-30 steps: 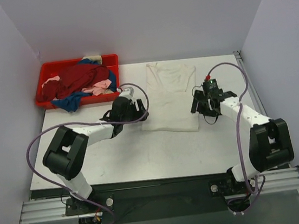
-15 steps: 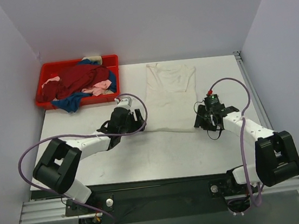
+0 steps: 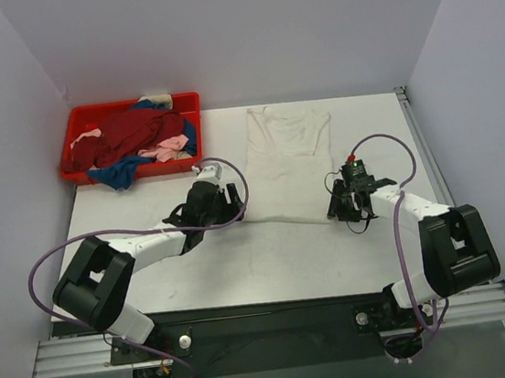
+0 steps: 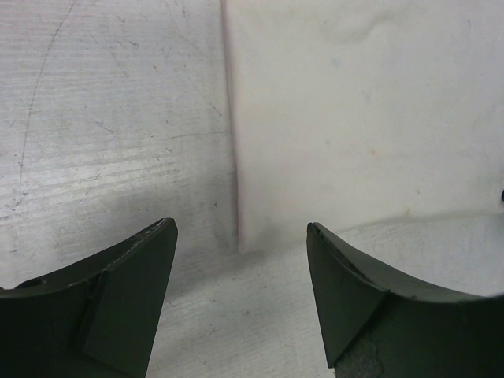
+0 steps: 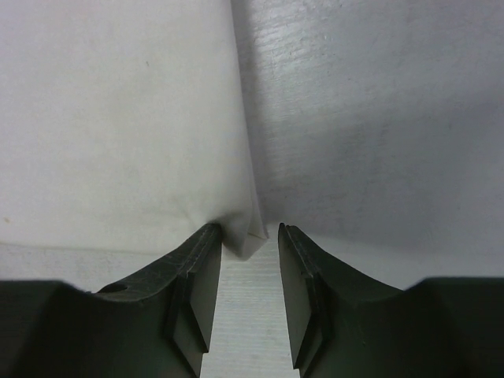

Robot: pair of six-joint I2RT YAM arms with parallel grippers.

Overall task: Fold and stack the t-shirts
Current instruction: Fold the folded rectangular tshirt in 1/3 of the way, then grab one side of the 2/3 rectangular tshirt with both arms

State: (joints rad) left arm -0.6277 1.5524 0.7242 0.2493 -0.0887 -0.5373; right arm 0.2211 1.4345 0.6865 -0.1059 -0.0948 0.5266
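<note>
The cream-white t-shirt [image 3: 289,171] lay flat on the table [image 3: 271,260], just right of the red tray [image 3: 74,128], where the other t-shirts [image 3: 135,134] sat heaped. The left claw [image 4: 240,232] gaped wide over the hem corner nearer the tray. The right claw [image 5: 247,229], narrow, bracketed the farther corner without visibly pinching it. The cloth looked light and limp, best gripped at both hem corners together.
</note>
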